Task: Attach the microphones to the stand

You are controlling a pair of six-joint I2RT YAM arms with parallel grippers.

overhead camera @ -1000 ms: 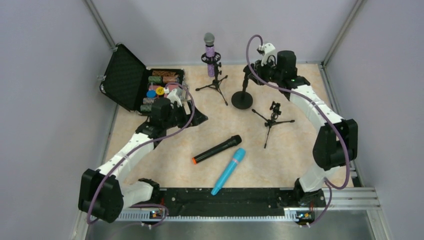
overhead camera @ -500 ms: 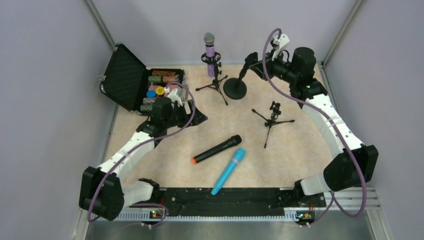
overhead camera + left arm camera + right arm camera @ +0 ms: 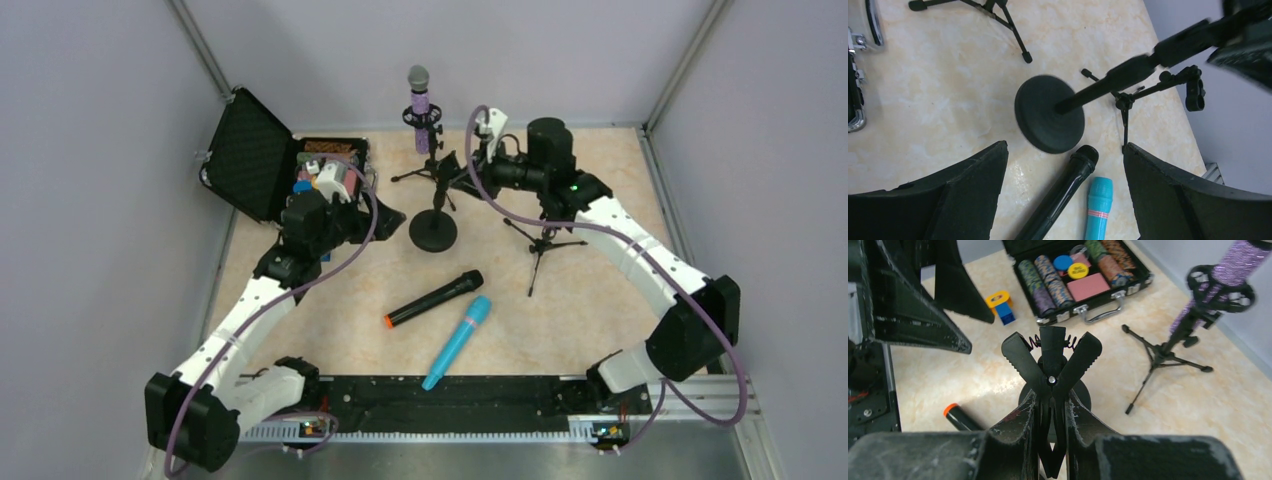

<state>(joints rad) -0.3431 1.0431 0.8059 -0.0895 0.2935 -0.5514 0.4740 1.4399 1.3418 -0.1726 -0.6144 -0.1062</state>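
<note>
The right end effector [image 3: 1052, 401] is clenched on the spring clip [image 3: 1050, 357] at the top of the round-base stand [image 3: 433, 232]. The stand is about upright, with its base roughly level.

The left end effector [image 3: 1065, 147] is released, fingers spread wide, just beside that base and touching nothing.

The purple microphone [image 3: 420, 105] stands upright in a tripod stand [image 3: 1160, 351] at the far side. The black microphone [image 3: 433, 298] and the blue microphone [image 3: 457, 341] lie side by side on the bench nearer the arms, neither held. A second, empty tripod stand [image 3: 545, 243] stands to their right. An open case [image 3: 245, 155] sits at the far left.
</note>
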